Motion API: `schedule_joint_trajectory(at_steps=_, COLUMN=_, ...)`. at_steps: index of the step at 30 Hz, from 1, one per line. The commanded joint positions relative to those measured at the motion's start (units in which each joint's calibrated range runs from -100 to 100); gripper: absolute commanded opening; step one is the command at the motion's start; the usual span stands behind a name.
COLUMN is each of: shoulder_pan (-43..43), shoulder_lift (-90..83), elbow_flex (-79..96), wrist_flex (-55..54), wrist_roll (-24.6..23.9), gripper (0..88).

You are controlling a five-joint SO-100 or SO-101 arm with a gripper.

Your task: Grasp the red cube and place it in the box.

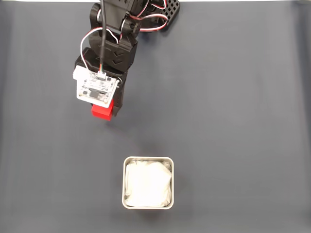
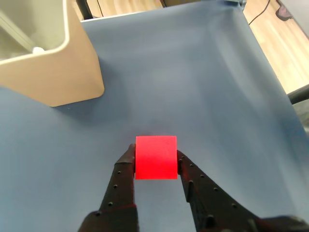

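Observation:
The red cube [image 2: 156,157] sits squeezed between my two black fingers in the wrist view, so my gripper [image 2: 155,153] is shut on it. From the fixed view the red cube [image 1: 102,111] peeks out below the wrist's white circuit board, where the gripper [image 1: 104,112] is mostly hidden under the arm. Whether the cube rests on the cloth or hangs just above it, I cannot tell. The box [image 1: 148,159] stands lower in the fixed view, a square pale tin lined with white crumpled paper, well apart from the cube. In the wrist view the box [image 2: 63,72] fills the upper left.
A dark blue-grey cloth [image 1: 233,121] covers the table. The arm's black base [image 1: 163,14] stands at the top edge of the fixed view. Wooden floor [image 2: 275,43] shows past the cloth's far edge in the wrist view.

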Motion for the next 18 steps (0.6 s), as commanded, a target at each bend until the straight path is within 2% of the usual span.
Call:
schedule_joint_trajectory(at_steps=1, shoulder_pan=-1.74, shoulder_lift=-2.75, elbow_flex=-5.50, wrist_flex=2.17, wrist_roll=-0.83, gripper=0.0)
schedule_joint_trajectory(at_steps=18, shoulder_pan=-7.77, shoulder_lift=-2.14, elbow_flex=-17.27, wrist_flex=6.35, wrist_roll=-1.07, gripper=0.0)
